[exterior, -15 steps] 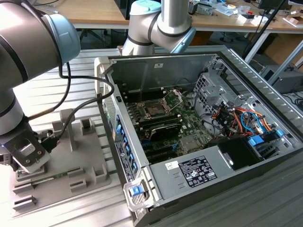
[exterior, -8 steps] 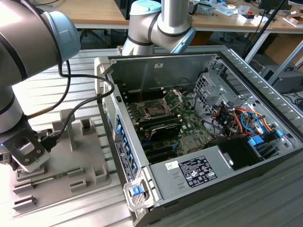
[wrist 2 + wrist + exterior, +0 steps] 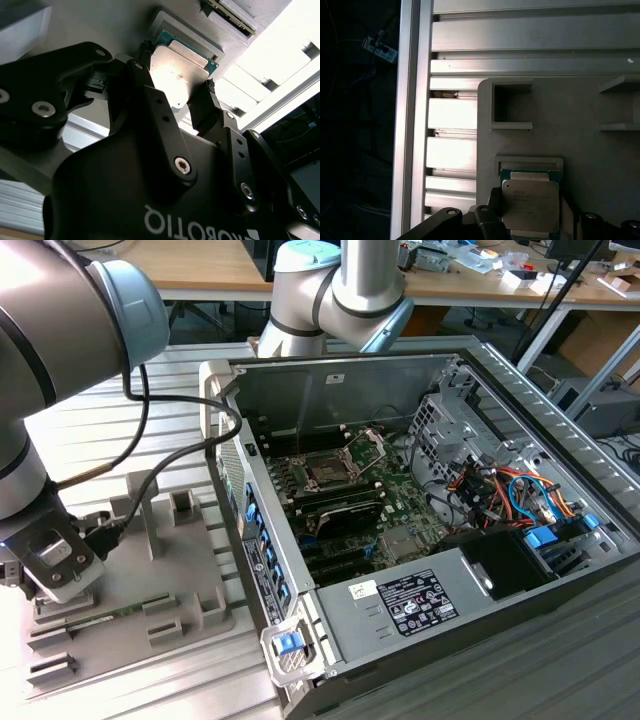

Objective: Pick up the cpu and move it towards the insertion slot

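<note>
The cpu [image 3: 530, 205], a small square chip with a pale silver top and green edge, lies at its recess in the grey tray [image 3: 580, 110]. My gripper [image 3: 531, 210] stands over it, a black finger against each of two opposite sides; in the second wrist view the fingertips [image 3: 145, 57] press on the cpu [image 3: 182, 75]. In the exterior view the gripper [image 3: 55, 572] hangs low over the tray [image 3: 190, 580] at the exterior view's left. The insertion slot [image 3: 328, 468] sits on the green motherboard inside the open computer case, its metal plate hinged up.
The case wall [image 3: 250, 540] rises between the tray and the motherboard. Upright grey posts [image 3: 185, 505] stand on the tray, and a thin green memory stick [image 3: 100, 615] lies near its front. Cables and a drive cage [image 3: 500, 490] crowd the case's far side. Slotted aluminium table [image 3: 452, 115].
</note>
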### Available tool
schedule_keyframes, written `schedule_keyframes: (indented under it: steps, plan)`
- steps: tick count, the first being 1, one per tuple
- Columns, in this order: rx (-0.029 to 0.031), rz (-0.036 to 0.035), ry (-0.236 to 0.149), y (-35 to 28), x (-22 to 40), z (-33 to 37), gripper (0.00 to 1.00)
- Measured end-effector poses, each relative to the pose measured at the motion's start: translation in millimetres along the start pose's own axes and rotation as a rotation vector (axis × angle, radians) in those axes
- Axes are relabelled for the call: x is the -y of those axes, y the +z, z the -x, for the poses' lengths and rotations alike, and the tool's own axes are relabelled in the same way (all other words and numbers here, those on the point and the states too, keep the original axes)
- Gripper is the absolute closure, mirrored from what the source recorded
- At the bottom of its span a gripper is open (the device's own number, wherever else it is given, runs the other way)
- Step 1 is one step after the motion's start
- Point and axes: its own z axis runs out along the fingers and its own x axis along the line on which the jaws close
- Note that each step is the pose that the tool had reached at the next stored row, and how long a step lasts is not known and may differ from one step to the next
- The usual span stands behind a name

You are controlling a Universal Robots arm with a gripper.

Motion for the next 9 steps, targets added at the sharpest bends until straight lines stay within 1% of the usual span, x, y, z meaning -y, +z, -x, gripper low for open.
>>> schedule_keyframes:
  steps: [9]
  plan:
    - [0.0002, 0.0001, 0.000, -4.2, -0.1, 0.0, 0.45]
